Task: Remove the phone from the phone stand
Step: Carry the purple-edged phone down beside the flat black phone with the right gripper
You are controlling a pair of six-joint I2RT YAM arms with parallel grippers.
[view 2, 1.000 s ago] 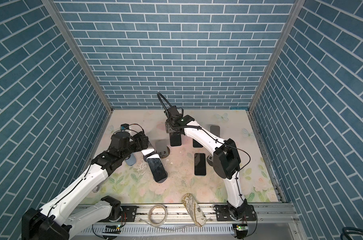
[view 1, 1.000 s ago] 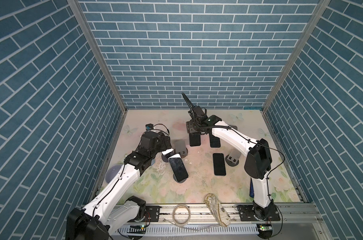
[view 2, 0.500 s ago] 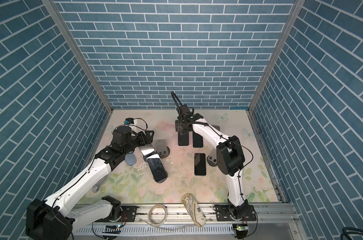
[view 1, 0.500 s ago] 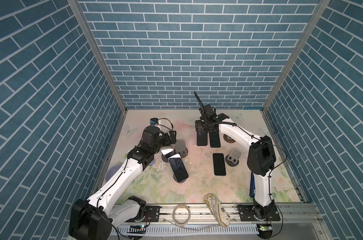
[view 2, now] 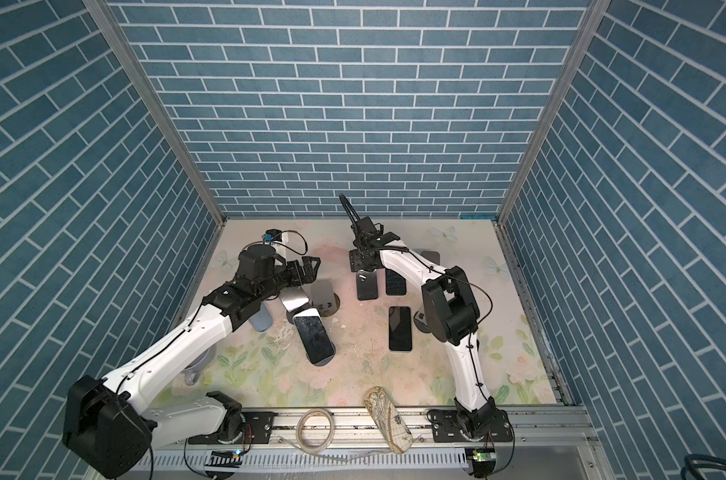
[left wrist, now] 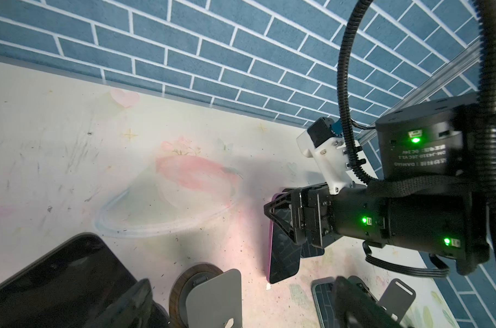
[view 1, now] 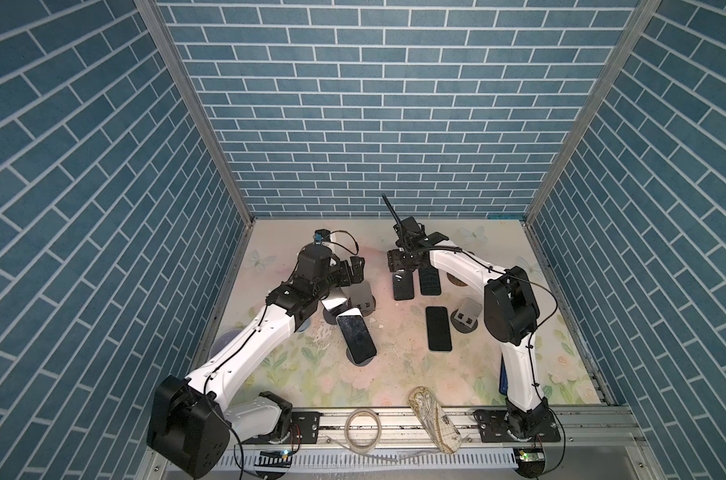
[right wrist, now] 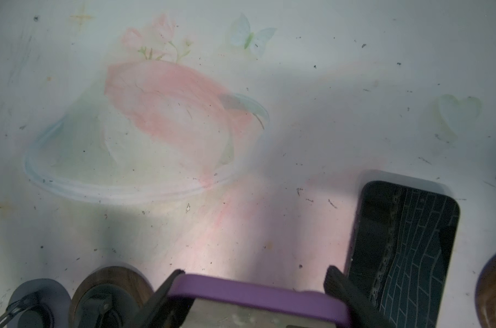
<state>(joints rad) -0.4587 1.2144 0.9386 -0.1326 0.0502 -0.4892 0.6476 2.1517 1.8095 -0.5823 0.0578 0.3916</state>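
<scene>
Phone point(right wrist: 255, 289), glossy, purple-cased, is being pinched by right gripper point(right wrist: 252, 274) at twelve o'clock; left gripper point(view 1: 351, 272) is gaping empty at ten; scuffed floral mat point(view 1: 394, 374), blue brick walls point(view 1: 374, 104).

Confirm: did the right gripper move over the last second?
Yes. Right gripper, shut on the purple-cased phone, shifted right in a top view, closing the gap to the dark phone lying flat beside it.
</scene>
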